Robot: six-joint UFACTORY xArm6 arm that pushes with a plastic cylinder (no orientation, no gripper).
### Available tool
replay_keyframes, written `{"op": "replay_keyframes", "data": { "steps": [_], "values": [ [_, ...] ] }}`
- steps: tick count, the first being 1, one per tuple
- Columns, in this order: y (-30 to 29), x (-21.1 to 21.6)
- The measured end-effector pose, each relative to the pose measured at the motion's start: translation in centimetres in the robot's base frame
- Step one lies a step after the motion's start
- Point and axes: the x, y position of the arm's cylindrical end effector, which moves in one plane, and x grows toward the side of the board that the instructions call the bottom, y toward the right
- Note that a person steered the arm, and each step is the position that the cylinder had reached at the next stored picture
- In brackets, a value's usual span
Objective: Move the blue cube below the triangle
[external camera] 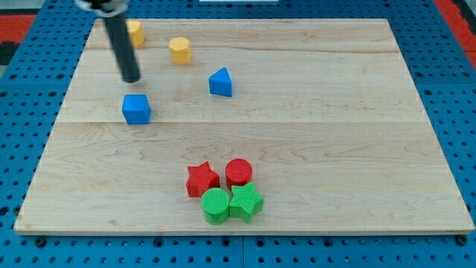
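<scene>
On the wooden board (335,134), my tip (132,78) sits just behind the blue cube (136,109), not touching. I have no pincer, only a rod. Far right of the cube is the blue triangle (221,83).

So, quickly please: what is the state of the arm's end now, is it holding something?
No gripper: the arm ends in a rod. My tip holds nothing; it is just above the blue cube toward the view's top, seemingly apart.
</scene>
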Motion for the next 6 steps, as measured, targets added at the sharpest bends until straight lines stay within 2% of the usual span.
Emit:
{"op": "replay_keyframes", "data": {
  "steps": [1,2,3,4,5,6],
  "values": [
    [0.5,4.4],
    [4.0,7.3],
    [9.4,8.3],
    [5.7,10.9],
    [5.3,12.1],
    [12.9,11.6]
  ]
}}
